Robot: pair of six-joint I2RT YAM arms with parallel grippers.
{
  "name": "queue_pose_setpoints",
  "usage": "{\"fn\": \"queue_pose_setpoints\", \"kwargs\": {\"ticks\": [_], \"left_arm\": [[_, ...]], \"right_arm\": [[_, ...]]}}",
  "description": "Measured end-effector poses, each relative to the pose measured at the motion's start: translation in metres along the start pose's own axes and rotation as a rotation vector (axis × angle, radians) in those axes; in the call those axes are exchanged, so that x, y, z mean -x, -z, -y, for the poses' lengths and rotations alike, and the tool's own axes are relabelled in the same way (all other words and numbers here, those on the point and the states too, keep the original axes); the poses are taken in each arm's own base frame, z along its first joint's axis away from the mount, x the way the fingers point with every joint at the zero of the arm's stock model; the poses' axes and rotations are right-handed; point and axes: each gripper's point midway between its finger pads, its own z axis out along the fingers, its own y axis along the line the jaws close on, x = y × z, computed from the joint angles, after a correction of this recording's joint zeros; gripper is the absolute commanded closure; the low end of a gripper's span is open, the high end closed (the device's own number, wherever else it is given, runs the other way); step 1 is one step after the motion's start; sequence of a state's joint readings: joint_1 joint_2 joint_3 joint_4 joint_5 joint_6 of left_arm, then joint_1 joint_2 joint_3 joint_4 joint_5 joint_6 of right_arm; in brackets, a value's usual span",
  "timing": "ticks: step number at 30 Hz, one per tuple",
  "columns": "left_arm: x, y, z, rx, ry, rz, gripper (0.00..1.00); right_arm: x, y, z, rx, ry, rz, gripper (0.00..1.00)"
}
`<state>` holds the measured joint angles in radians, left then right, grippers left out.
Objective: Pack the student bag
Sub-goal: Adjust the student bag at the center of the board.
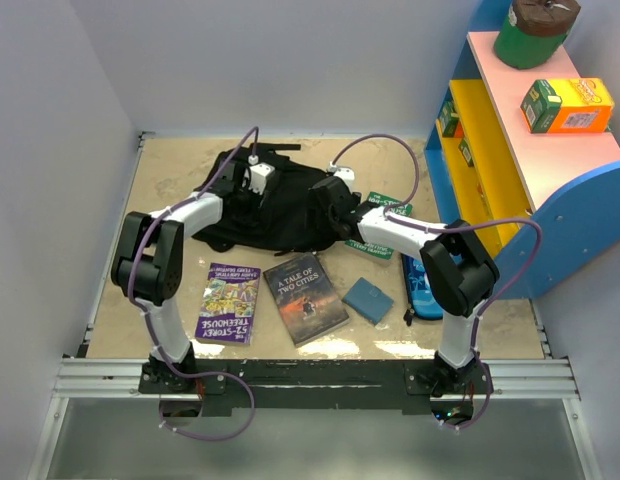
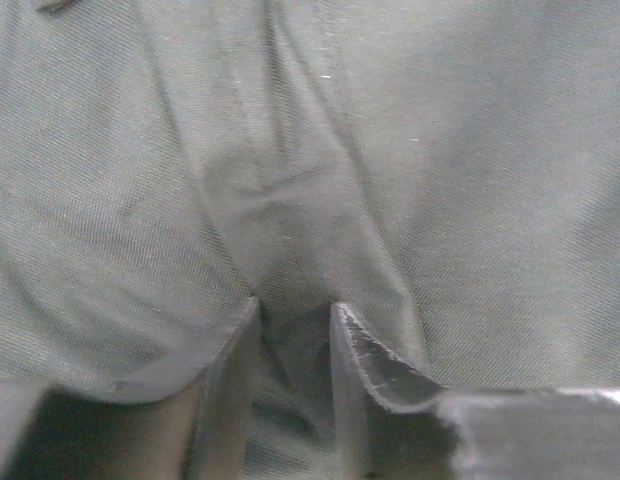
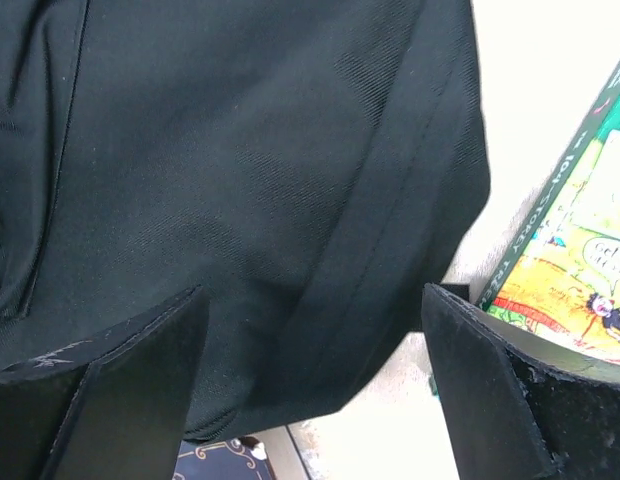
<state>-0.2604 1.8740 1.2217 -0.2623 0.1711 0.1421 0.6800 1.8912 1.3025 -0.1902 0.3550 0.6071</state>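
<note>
Our left pincer (image 2: 293, 312) nips a fold of the student bag (image 1: 280, 205) near the far edge of the worktop (image 1: 170, 170). Our right pincer (image 3: 312, 295), spread wide, should clamp fabric before we lift.

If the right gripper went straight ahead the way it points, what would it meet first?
The student bag: its black fabric fills the space ahead of the right gripper, between its open jaws. It looks close, though depth is unclear.

right hand (image 3: 315, 300): jaws wide apart | student bag (image 3: 240, 150): black fabric beneath, between them | book (image 3: 580, 260): far right
</note>
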Motion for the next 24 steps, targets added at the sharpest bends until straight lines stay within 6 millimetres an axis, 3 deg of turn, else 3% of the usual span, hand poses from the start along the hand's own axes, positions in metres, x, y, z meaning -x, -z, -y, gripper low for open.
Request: {"fn": "queue_pose_setpoints", "kwargs": {"ticks": [1,2,12,18,21,24], "left_arm": [[0.0,-0.001,0.0,0.0,0.007,-0.001,0.96],[0.0,-0.001,0.0,0.0,0.01,0.0,1.0],[0.009,0.011,0.004,-0.035,0.039,0.013,1.0],[0.054,0.067,0.027,-0.179,0.045,0.158,1.0],[0.068,0.096,0.043,-0.248,0.019,0.22,1.0],[0.076,0.114,0.046,-0.266,0.005,0.264,0.97]], "right_arm": [[-0.001,0.0,0.0,0.002,0.0,-0.004,0.13],[-0.003,-0.001,0.0,0.004,0.001,-0.007,0.13],[-0.005,-0.002,0.004,0.001,0.003,-0.01,0.24],[0.002,0.002,0.005,-0.002,0.01,0.009,0.25],[0.018,0.014,0.004,0.006,0.014,0.051,0.24],[0.041,0.026,-0.002,0.024,0.011,0.111,0.23]]}}
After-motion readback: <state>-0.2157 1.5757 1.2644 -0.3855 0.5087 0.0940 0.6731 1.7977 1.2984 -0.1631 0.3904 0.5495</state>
